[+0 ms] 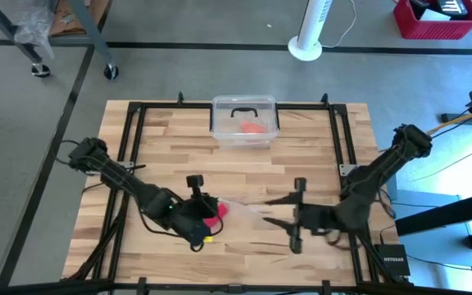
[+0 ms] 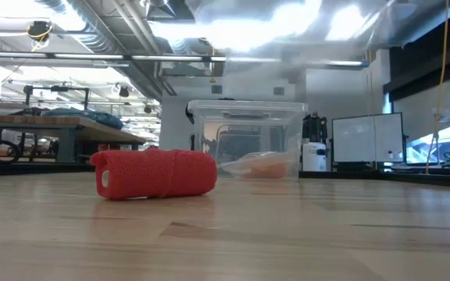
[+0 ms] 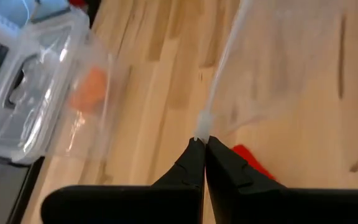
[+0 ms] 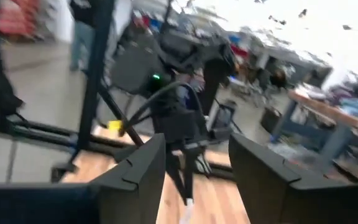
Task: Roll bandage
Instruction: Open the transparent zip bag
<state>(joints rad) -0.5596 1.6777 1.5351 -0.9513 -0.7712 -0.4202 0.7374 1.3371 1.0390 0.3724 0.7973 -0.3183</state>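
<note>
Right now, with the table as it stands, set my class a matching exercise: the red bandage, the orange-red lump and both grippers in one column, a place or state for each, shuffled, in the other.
Things:
1. bandage
2. orange-red lump
3. left gripper
4. right gripper

Places or states:
A. open
B. inside the clear box
C. rolled up, lying on the wooden table
D. shut on the edge of the clear bag

Pairs: 1-C, 2-B, 3-D, 4-A

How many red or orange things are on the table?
2. The red bandage roll lies on the wood by the left gripper. An orange lump sits inside the clear box at the far edge. Others may be hidden.
</note>
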